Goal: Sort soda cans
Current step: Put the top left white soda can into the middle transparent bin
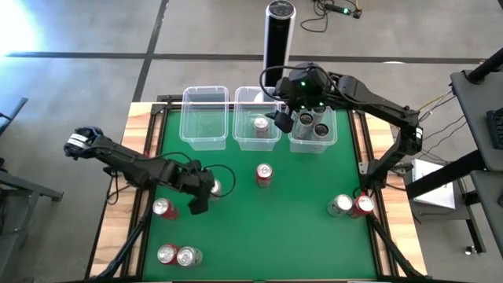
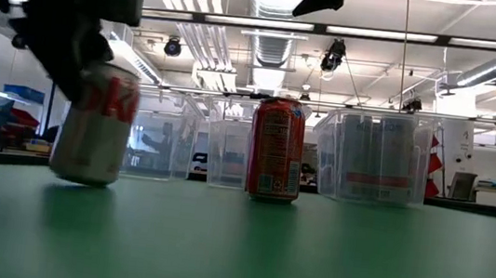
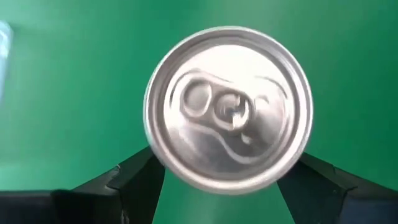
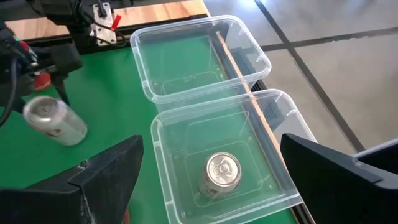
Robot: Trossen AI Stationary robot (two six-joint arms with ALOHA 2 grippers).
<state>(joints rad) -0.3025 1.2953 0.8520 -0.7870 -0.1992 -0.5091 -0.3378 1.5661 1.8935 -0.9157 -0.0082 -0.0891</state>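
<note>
Three clear tubs stand in a row at the far edge of the green tabletop (image 1: 299, 236): the left tub (image 1: 205, 116) holds nothing, the middle tub (image 1: 257, 119) holds one can (image 1: 260, 123), and the right tub (image 1: 312, 130) holds at least two dark grey cans (image 1: 313, 123).

Outside the tubs, seven cans can be counted on the tabletop. One red can (image 1: 264, 175) stands upright just in front of the middle tub. A pair (image 1: 350, 206), one silver and one red, sits well in front of the right tub near the tabletop's right edge. On the left side are a red can (image 1: 163, 207) and, further forward, two more cans (image 1: 178, 255) touching each other.

The seventh, a silver can (image 2: 95, 122) with red lettering and a shiny top with its pull tab, is tilted and gripped in the left tool (image 1: 206, 189), whose fingers (image 3: 134, 180) close against its sides, in front of the left tub.

The right tool (image 1: 284, 119) hangs above the gap between the middle and right tubs, its fingers (image 4: 106, 177) spread wide and holding nothing.
</note>
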